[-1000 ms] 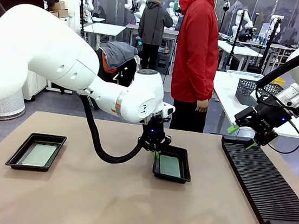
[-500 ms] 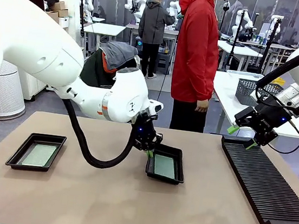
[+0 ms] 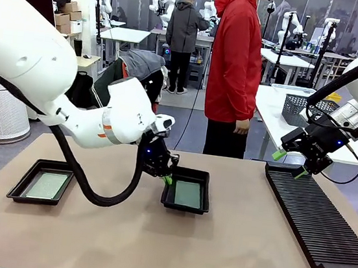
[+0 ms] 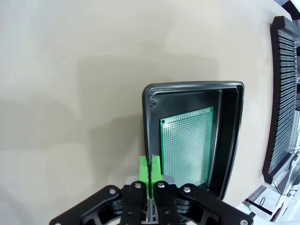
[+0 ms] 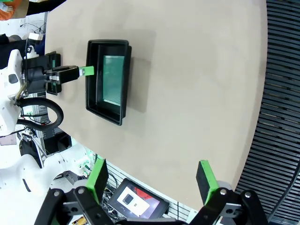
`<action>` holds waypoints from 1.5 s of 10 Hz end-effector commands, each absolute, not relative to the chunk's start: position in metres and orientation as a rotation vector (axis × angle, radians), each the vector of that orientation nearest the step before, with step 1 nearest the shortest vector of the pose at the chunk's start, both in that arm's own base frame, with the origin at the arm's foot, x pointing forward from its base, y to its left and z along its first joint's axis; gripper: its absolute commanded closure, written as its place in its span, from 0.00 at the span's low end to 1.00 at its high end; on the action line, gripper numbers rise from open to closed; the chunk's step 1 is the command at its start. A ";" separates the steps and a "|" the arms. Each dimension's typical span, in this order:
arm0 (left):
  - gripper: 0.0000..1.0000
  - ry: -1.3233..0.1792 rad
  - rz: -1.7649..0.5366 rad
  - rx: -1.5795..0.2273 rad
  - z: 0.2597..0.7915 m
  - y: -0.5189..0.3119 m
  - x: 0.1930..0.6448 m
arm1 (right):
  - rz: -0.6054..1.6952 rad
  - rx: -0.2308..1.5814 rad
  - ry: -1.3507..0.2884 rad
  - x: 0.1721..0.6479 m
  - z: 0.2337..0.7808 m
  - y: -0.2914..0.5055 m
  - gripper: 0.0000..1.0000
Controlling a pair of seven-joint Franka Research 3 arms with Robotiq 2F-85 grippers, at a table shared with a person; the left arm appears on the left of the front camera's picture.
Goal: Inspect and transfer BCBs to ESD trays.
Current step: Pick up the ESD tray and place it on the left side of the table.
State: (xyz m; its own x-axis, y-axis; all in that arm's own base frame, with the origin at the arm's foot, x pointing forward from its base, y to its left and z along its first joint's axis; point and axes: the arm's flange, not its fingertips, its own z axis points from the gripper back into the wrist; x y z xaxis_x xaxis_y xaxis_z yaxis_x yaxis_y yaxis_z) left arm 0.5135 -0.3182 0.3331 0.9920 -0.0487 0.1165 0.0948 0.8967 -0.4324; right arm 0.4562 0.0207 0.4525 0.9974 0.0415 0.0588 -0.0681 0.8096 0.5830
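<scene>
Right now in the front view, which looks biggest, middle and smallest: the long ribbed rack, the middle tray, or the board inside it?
1. Long black ribbed rack
2. Middle tray
3. Board lying inside it

The front view looks down at a slant across the tan table (image 3: 152, 248) toward its far edge. The left wrist view looks down close on the shallow black plastic tray (image 4: 225, 140); the right wrist view shares that tray (image 5: 91, 89) from farther off.
</scene>
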 end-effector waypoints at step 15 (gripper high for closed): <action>0.97 -0.150 -0.006 -0.496 0.320 -0.049 0.475 | 0.034 0.609 -0.048 0.456 0.454 0.022 0.00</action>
State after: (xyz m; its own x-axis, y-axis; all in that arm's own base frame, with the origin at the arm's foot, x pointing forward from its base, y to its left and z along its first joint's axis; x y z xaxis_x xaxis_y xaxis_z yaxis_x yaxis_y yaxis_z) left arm 0.4762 -0.0519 0.3236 0.9899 0.0420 0.1351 0.0247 0.8890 -0.4573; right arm 0.4562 0.0205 0.4526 0.9974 0.0411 0.0590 -0.0679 0.8097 0.5829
